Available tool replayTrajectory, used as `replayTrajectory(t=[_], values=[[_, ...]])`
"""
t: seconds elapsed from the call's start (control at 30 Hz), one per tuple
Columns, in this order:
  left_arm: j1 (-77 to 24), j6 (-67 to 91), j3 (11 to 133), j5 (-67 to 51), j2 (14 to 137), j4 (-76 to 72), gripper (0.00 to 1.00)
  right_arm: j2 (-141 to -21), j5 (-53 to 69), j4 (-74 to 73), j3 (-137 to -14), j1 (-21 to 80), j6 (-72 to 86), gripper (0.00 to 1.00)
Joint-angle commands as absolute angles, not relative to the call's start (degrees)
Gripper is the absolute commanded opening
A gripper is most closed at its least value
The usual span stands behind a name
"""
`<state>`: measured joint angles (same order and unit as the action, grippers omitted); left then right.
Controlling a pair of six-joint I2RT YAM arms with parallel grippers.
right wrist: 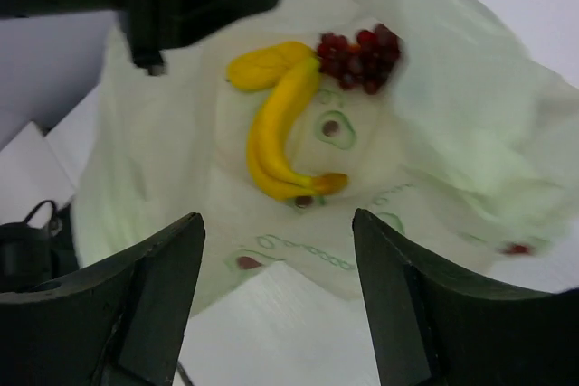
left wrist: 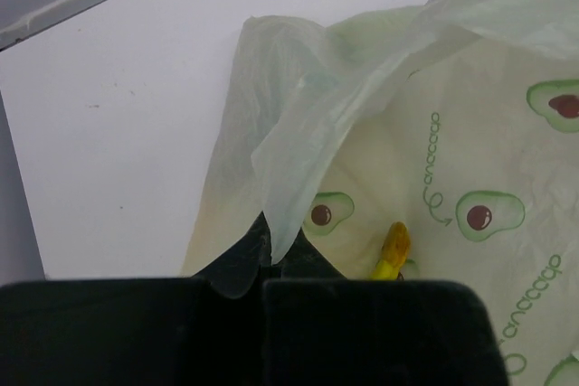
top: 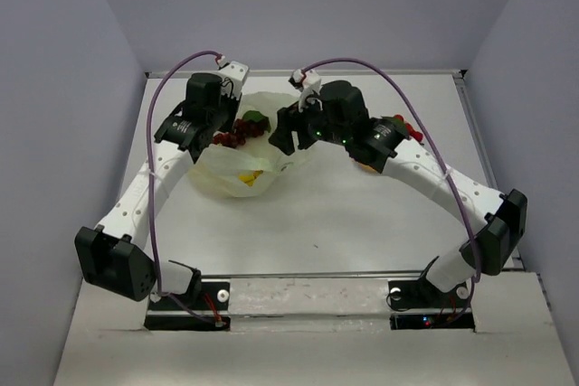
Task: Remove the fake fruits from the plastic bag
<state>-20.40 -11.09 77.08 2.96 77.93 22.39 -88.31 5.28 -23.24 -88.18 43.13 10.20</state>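
Fruit lies in the open mouth of the plastic bag point(right wrist: 452, 124), which sits crumpled on the table point(top: 362, 223) between my two arms, toward the far side; my right claw point(right wrist: 279, 223) hangs over that mouth with its fingers spread wide and nothing between them; below it I see a banana point(right wrist: 276, 133) curving across the bag's inner film, a yellow-orange oblong piece point(right wrist: 258, 68) touching its upper end, and a grape bunch point(right wrist: 357, 59) just beside both, all inside the bag; my left claw point(left wrist: 262, 282) is at the bag's left rim, its fingers pressed together with a fold of the pale green film running down into the seam between them, so it grips the bag; a yellow fruit tip shows just beside that claw; red pieces point(top: 412, 127) lie on the table beyond my right forearm, outside the bag and partly hidden.
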Motion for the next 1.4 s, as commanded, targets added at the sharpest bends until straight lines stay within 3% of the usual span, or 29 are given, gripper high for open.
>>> replayTrajectory(t=[0.0,0.07,0.2,0.5,0.7,0.8,0.9,1.27,1.37], values=[[-20.21,-14.06,74.18,1.06,74.10,24.17,0.00,-90.61,7.04,-11.71,-87.47,46.58,14.21,0.68],[-20.22,-14.41,73.39,0.53,73.83,24.87,0.00,-94.03,5.45,-8.27,-87.53,47.20,19.13,0.60],[-20.30,-14.85,71.72,0.26,73.13,25.84,0.00,-98.34,1.59,-7.65,-88.07,48.42,21.97,0.52],[-20.30,-10.99,74.79,1.22,74.97,26.63,0.00,-104.50,-7.90,-6.68,-85.43,55.61,20.22,0.51],[-19.95,-8.53,77.52,7.47,77.78,26.37,0.00,-98.72,-13.18,-3.08,-73.86,61.60,20.30,0.60],[-19.86,-8.17,76.47,7.39,77.52,25.93,0.00,-96.42,-15.03,-2.38,-69.28,63.63,21.53,0.69],[-19.95,-8.44,74.80,5.28,75.77,25.84,0.00,-96.76,-15.73,-2.29,-68.55,63.63,23.99,0.72],[-20.04,-11.86,65.57,-3.16,69.08,25.22,0.00,-105.90,-18.81,-3.87,-86.21,59.59,19.09,0.74],[-19.95,-11.25,66.44,-3.08,69.61,24.43,0.00,-110.29,-12.51,-5.61,-90.17,59.06,16.70,0.74]])
